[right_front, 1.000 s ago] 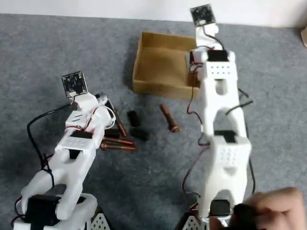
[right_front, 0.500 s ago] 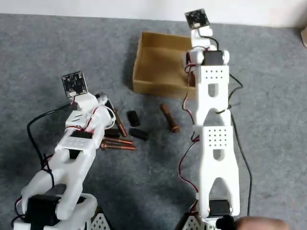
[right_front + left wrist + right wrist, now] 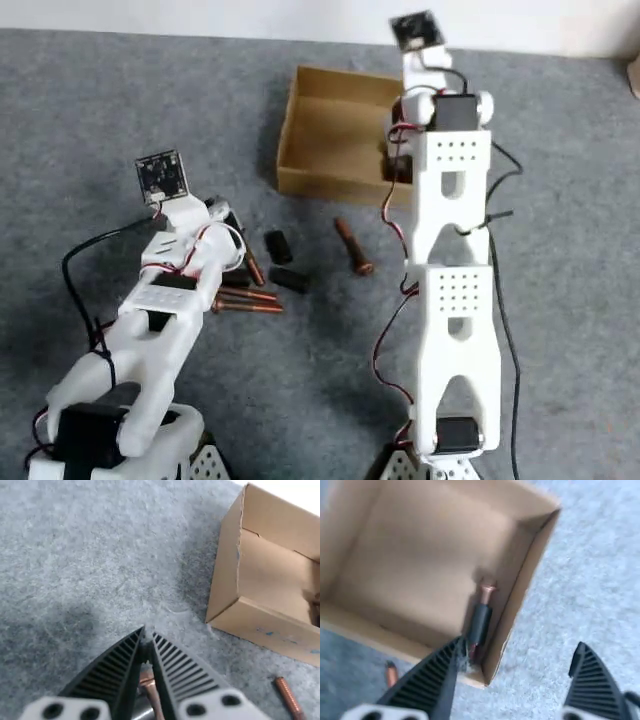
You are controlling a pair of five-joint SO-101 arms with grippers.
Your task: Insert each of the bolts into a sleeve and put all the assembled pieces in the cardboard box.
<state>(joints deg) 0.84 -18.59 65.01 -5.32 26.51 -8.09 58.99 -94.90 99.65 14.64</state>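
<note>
Delivery step, it seems: right gripper (image 3: pixel 519 645) with jaws wide apart above cardboard box (image 3: pixel 330 185), one sleeved bolt (image 3: pixel 480 612) inside by its 3 o'clock wall. Left gripper (image 3: pixel 147 632) shut and empty near a bolt (image 3: pixel 147 682). Next, probably: picking it up for a sleeve (image 3: pixel 277 245). At 6 o'clock of box: four loose bolts (image 3: pixel 353 247), two sleeves.

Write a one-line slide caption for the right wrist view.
Open right claw above the cardboard box, where one bolt-in-sleeve assembly lies inside against a wall.
</note>
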